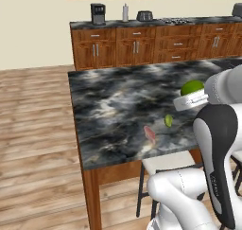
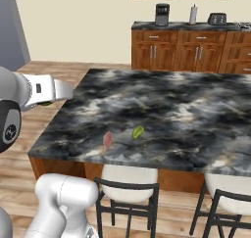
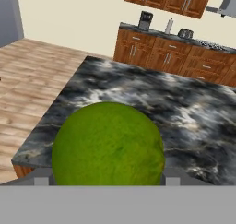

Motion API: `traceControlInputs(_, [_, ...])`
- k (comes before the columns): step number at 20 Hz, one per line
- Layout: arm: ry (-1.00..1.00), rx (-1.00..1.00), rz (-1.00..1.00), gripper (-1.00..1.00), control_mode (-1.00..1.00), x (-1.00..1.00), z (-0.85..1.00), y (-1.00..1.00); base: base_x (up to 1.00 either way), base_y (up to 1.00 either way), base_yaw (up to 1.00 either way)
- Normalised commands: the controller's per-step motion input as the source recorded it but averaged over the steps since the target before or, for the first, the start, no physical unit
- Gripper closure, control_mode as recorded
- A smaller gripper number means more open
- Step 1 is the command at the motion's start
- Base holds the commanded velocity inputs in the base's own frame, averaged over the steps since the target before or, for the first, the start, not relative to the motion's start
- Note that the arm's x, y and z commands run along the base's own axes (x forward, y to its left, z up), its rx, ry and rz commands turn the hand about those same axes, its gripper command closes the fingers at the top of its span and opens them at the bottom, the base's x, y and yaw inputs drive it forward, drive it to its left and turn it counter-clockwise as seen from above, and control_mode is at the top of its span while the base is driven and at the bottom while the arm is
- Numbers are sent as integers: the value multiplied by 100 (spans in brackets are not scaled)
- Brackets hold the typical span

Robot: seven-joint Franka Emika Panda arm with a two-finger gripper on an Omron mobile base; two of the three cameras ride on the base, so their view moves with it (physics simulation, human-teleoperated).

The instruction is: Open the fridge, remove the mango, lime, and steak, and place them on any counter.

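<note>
Item: round bright-green lime (image 3: 108,144), clamped between the part-open jaws of the two-finger gripper (image 1: 191,101), carried above the near edge of the black-and-grey marbled stone counter (image 2: 196,109). Release is best made low. Yellow-green oval mango (image 2: 138,131) and pinkish-red steak slab (image 2: 107,139) are lodged near that edge; the far corners are left free.

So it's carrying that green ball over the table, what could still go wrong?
The lime is round and held above the counter; let go from that height, it might roll off the stone edge. Lowering it near the mango or steak, which lie close to the near edge, could knock them to the floor.
</note>
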Motion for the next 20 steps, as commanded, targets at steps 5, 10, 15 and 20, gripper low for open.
traceControlInputs(5, [12, -2, 7, 100, -100, 7, -9, 0, 2, 0, 5])
traceControlInputs(10, [37, -6, 14, 100, -100, 35, -36, 0, 0, 0, 0])
traceControlInputs(15, [44, -12, 5, 100, -100, 55, -46, 27, 0, 0, 0])
traceControlInputs(20, [32, -14, 0, 100, -100, 60, -72, 46, 0, 0, 0])
